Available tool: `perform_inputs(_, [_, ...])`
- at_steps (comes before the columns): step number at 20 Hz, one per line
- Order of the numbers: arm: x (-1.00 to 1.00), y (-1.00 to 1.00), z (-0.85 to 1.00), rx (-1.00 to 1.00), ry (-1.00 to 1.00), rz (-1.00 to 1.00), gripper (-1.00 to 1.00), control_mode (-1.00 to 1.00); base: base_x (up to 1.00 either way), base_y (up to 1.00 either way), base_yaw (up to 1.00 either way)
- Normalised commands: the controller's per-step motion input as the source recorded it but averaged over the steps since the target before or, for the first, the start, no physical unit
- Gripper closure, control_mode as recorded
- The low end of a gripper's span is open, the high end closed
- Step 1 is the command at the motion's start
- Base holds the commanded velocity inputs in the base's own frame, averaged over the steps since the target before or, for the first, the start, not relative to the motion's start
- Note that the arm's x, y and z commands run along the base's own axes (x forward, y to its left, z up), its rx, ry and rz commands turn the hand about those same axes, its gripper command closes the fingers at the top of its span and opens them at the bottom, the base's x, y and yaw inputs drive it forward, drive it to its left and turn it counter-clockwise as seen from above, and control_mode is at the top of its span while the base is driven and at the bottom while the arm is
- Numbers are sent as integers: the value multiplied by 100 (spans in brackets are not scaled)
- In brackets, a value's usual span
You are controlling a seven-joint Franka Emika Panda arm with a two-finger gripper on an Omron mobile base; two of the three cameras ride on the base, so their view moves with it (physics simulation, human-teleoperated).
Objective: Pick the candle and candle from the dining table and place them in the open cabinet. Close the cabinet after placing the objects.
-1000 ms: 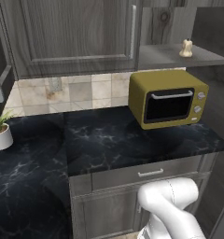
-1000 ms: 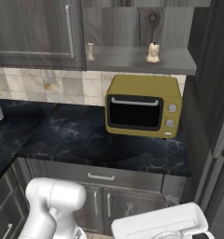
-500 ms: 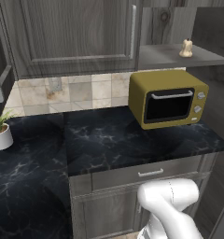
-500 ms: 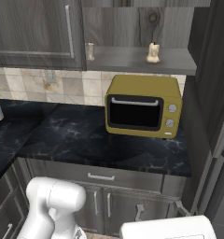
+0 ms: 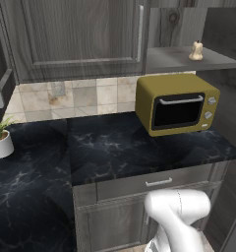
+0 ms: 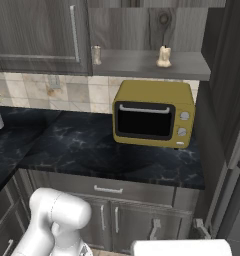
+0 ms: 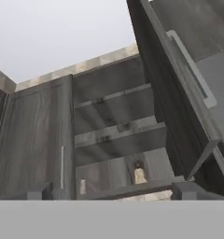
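You had both candles on the lowest shelf of the open cabinet (image 6: 142, 62). The first candle (image 5: 196, 50) was small, cream-beige and lumpy, wider at the bottom and narrow at the top, like a pear. It stood upright toward the right part of the shelf, directly above the yellow microwave (image 5: 178, 103). In the right base view the same candle (image 6: 164, 57) stood near the front edge of the shelf. The second candle (image 6: 96, 54) stood upright at the far left of the shelf, just beside the closed left door; it looked slimmer and straighter, but it was too small to tell its shape well. The two candles were well apart from each other.

In the hand view you looked up into the cabinet: the pear-shaped candle (image 7: 140, 174) was right of the slim one (image 7: 82, 186), both on the lowest shelf, with more grey shelves above them. The right cabinet door (image 7: 179, 88) stood swung out, and its slim metal bar handle was visible on it.

Your gripper (image 7: 114, 191) was released, its two dark fingertips (image 7: 39, 190) far apart and nothing between them. It touched neither candle nor the door.
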Motion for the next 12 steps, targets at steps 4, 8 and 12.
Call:
perform_inputs(4, [10, 0, 0, 6, -17, -15, -100, -100, 0, 0, 0])
perform_inputs(8, [18, 2, 0, 2, -13, -15, -100, -100, 0, 0, 0])
perform_inputs(12, [20, 1, 0, 0, -3, -11, -100, -100, 0, 0, 0])
